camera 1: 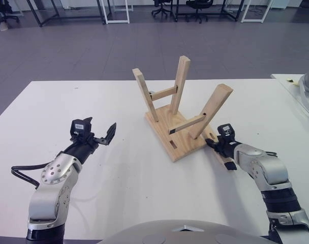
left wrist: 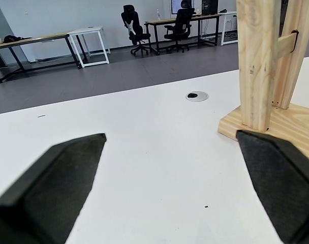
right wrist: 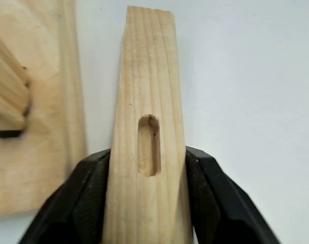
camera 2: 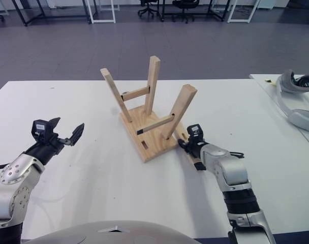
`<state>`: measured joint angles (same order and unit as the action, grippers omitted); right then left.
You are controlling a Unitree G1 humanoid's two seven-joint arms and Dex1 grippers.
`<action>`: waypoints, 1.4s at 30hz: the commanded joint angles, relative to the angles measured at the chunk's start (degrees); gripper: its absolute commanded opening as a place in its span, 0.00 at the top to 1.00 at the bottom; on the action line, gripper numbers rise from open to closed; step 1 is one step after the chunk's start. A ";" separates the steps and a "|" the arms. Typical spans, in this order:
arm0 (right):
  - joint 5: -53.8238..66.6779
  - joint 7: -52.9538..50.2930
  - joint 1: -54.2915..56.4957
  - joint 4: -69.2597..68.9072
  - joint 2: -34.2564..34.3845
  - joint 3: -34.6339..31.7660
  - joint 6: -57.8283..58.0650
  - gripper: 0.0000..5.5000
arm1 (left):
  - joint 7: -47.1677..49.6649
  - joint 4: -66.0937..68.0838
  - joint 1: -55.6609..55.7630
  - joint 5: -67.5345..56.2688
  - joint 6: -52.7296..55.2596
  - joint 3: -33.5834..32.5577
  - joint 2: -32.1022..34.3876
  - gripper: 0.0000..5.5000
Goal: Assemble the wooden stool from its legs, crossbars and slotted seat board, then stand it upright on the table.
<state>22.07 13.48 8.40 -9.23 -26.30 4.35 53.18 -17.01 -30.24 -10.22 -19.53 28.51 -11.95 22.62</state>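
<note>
Three legs (camera 1: 182, 84) and two crossbars (camera 1: 163, 93) sit in your upside-down seat board (camera 1: 181, 145) mid-desk (camera 1: 134, 188). Your right claw (right wrist: 148, 170) is clamped on the last leg (right wrist: 149, 76) lying beside it, and your left claw (camera 1: 101, 125) is spread empty. Then flip it.

No words or numbers big enough to read. Small white sticker (camera 1: 79, 125) on left gripper (camera 1: 100, 127), 9 o'clock from stool (camera 1: 167, 124): print too tiny.
</note>
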 commanded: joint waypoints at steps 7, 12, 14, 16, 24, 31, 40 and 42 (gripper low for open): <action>-2.12 -0.28 1.77 -1.43 2.80 -2.32 1.72 0.62 | 0.01 0.54 2.19 1.35 0.39 0.42 1.39 0.14; -4.18 -6.89 15.17 4.51 5.93 -13.94 -14.63 0.62 | 4.25 -5.15 18.98 -9.44 6.64 -3.40 -1.38 0.14; -3.15 -5.88 25.06 4.58 5.64 -16.38 -21.59 0.62 | 7.29 -4.06 32.89 -18.44 9.78 -5.16 -3.53 0.14; -3.51 -1.84 34.23 3.96 4.53 -14.43 -26.84 0.62 | 10.56 0.11 46.59 -26.93 12.00 -6.88 -5.09 0.14; -2.23 17.81 51.52 -0.08 7.70 -1.22 -37.51 0.62 | 20.77 13.21 68.46 -56.69 16.70 -12.89 -6.72 0.14; -2.32 19.30 50.79 0.81 8.51 -0.48 -36.44 0.62 | 26.90 5.36 66.71 -69.43 15.09 -10.14 -3.47 0.14; -4.64 23.07 48.22 -2.18 7.49 2.16 -38.04 0.62 | 28.07 7.45 65.24 -65.00 9.48 -7.63 -1.80 0.28; -5.06 23.43 47.86 -2.50 7.33 2.15 -38.25 0.62 | 27.47 7.40 65.06 -64.06 8.95 -7.04 -1.48 0.34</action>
<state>17.64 36.08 56.63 -10.56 -18.10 6.55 15.53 10.57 -22.89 55.05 -84.75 38.04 -19.84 20.41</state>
